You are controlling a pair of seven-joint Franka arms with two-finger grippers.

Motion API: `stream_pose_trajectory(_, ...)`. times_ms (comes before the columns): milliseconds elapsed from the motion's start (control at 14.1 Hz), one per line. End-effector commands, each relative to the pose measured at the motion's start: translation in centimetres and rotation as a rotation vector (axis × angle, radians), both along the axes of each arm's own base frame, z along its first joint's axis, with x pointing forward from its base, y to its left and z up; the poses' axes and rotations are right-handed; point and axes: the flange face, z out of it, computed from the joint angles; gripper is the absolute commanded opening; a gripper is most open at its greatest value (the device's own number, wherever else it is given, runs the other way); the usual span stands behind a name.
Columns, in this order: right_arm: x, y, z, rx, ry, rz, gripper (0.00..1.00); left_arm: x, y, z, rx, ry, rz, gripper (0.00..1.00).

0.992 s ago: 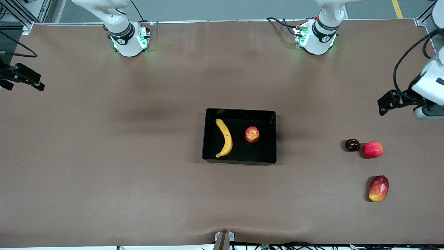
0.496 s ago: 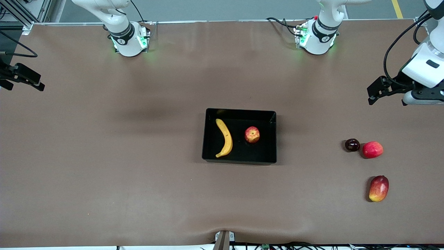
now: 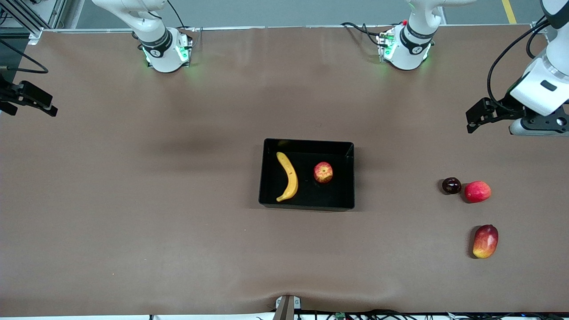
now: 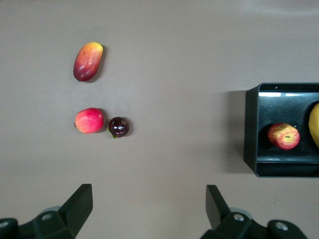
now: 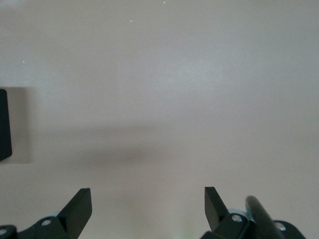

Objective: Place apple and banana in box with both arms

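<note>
The black box [image 3: 306, 206] sits at the middle of the table. The banana [image 3: 288, 176] and the apple [image 3: 323, 172] lie in it side by side, the banana toward the right arm's end. My left gripper [image 3: 472, 120] is open and empty, up in the air over bare table at the left arm's end. Its wrist view shows its open gripper [image 4: 149, 199], the box [image 4: 251, 129], the apple [image 4: 283, 136] and the banana's edge [image 4: 315, 124]. My right gripper [image 3: 46, 108] is open and empty over the table's edge at the right arm's end; its wrist view [image 5: 148, 201] shows a box corner [image 5: 4, 124].
Three loose fruits lie at the left arm's end: a dark plum [image 3: 451, 185] close beside a pinkish-red round fruit [image 3: 477, 191], and a red-yellow mango [image 3: 485, 241] nearer the front camera. They also show in the left wrist view: the plum [image 4: 118, 127], the round fruit [image 4: 89, 120], the mango [image 4: 88, 61].
My left gripper has drawn back from over the loose fruits toward the robots' side of the table. The right arm, the box and the fruits have not moved.
</note>
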Motion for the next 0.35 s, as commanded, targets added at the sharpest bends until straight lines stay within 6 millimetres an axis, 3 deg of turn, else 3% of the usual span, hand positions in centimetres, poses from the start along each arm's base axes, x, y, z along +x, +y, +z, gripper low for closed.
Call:
stream_pose_trajectory(0,0.10,-0.33,0.17,-0.003,0.003,0.003,1.00,0.08,-0.07,0.86,-0.007,0.003,0.008,1.00)
stream_pose_trajectory(283,0.06,-0.74,0.17,-0.003,0.003,-0.004,1.00,-0.28,0.60,0.38,-0.002,0.047,0.030,1.00)
